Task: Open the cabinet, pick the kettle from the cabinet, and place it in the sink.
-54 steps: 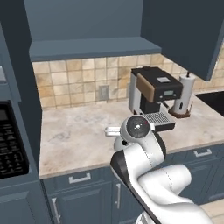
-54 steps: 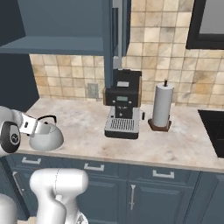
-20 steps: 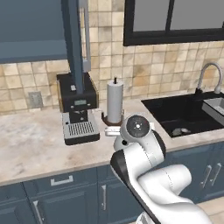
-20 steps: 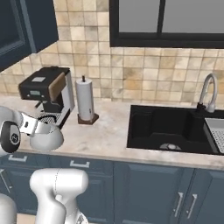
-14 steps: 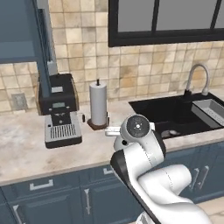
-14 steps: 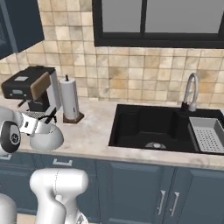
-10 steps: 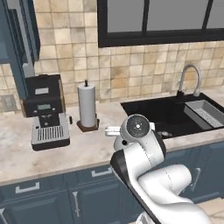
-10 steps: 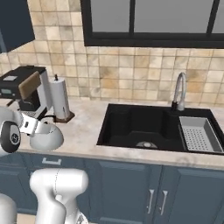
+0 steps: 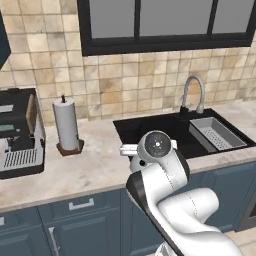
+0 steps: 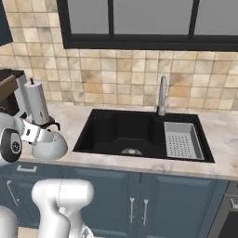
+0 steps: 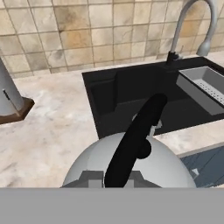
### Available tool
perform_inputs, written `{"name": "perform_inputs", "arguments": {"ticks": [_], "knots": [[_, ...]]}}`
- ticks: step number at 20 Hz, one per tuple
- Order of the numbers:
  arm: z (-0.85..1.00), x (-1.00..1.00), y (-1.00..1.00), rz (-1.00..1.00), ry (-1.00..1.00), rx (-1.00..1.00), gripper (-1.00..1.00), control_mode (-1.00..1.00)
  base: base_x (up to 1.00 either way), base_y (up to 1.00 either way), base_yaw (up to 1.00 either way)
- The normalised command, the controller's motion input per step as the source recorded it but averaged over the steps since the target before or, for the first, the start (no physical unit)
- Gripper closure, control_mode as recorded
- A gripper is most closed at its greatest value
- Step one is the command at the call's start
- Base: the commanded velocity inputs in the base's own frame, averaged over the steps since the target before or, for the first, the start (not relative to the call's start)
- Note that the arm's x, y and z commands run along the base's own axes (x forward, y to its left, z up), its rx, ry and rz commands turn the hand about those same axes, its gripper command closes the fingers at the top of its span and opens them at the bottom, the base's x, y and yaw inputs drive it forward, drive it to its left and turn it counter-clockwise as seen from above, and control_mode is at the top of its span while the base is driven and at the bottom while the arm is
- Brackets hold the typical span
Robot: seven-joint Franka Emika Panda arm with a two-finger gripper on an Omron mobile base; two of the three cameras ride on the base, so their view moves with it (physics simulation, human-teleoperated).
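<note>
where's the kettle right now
The kettle hangs in the end effector at the right base view's left, over the counter edge, left of the sink.

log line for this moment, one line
phase: carry to sink | gripper: shut on kettle | kettle: above counter edge, left of sink | sink: holds grey rack

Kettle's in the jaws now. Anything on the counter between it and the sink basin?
Nothing visible does. The kettle hangs left of the sink, with bare counter between them. The paper towel roll stands behind the kettle, and the grey strainer tray sits at the basin's far side.
</note>
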Motion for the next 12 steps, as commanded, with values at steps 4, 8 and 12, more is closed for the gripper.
{"name": "perform_inputs", "arguments": {"ticks": [4, 8, 12], "knots": [[0.00, 0.00, 0.00, 0.00, 0.00, 0.00, 1.00, 1.00, 0.06, -0.62, 0.00], [0.00, 0.00, 0.00, 0.00, 0.00, 0.00, 1.00, 1.00, 0.11, -0.61, 0.00], [0.00, 0.00, 0.00, 0.00, 0.00, 0.00, 1.00, 1.00, 0.14, -0.60, 0.00]]}}
